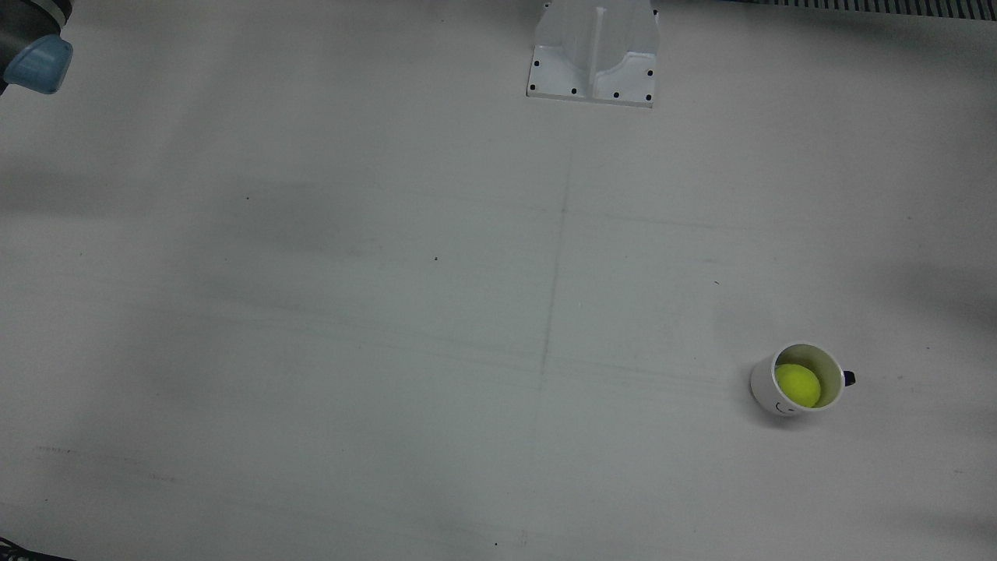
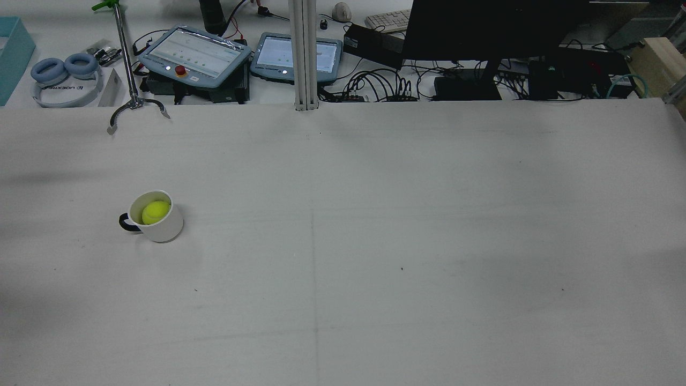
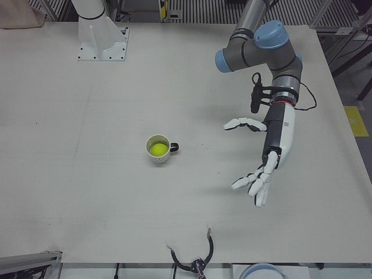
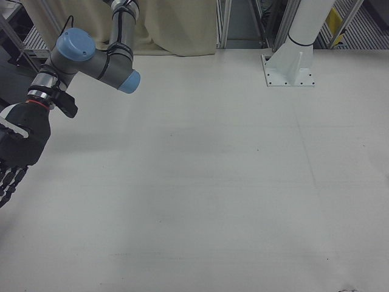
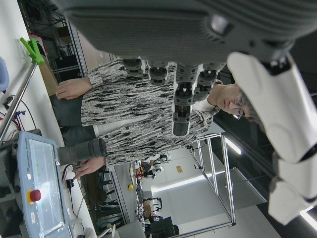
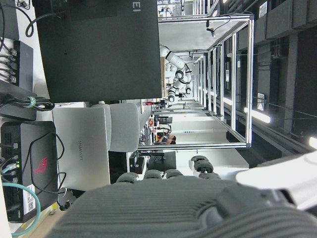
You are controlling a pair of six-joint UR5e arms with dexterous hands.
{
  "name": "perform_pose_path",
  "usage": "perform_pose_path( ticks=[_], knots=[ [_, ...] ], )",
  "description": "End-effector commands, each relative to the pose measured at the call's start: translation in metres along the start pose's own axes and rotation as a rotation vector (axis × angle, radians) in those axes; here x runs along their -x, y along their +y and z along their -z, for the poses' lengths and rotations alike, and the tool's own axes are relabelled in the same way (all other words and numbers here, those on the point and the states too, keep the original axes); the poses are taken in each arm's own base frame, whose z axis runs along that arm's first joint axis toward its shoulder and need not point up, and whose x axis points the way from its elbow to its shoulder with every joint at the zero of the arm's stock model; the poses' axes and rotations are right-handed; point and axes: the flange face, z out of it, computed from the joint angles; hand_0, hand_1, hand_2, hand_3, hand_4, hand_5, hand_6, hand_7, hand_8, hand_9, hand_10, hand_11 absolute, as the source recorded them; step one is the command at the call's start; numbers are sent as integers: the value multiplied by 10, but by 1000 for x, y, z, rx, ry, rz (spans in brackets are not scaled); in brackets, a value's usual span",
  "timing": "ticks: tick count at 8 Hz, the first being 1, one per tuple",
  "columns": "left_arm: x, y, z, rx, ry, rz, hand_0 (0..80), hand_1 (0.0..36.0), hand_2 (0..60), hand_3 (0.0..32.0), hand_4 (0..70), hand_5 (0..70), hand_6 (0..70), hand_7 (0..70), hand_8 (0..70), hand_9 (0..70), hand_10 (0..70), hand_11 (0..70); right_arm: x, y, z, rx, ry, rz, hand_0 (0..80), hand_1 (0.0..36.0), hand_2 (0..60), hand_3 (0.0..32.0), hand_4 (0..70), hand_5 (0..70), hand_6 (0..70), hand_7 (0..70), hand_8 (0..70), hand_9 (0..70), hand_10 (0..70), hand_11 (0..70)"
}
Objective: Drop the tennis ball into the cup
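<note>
Tennis ball (image 1: pixel 797 384) sits inside the white mug (image 1: pixel 767 383), which stands upright on the table (image 1: pixel 389 312) at about four o'clock in the front view, dark handle toward three o'clock. The left hand (image 3: pixel 263 164) hangs well apart from the mug, fingers spread, holding nothing. The right hand (image 4: pixel 17 149) shows at the table's edge; its fingers appear extended and empty.

You have one cup (image 3: pixel 158 149) on the table (image 3: pixel 87 174), one tennis ball (image 3: pixel 156 150) inside it, two robot hands, left hand (image 3: pixel 261 157) and right hand (image 4: pixel 13 155), both empty.
</note>
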Motion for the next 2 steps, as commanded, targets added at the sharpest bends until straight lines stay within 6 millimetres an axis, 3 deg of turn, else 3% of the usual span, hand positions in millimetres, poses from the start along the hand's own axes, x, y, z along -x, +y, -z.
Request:
perform_pose_path(
  ticks=[1,2],
  knots=[
    [-16,-19,22,-38,17,-6,438,97,248,0,167,116,506,141,127,59,38,62,1,-1,0,-1,-1,0,0,0,0,0,0,0,0,0,0,0,0,0],
    [-13,-19,21,-37,12,-5,441,101,229,0,164,102,422,155,111,63,40,65,0,-1,0,-1,0,0,0,0,0,0,0,0,0,0,0,0,0,0]
  ],
)
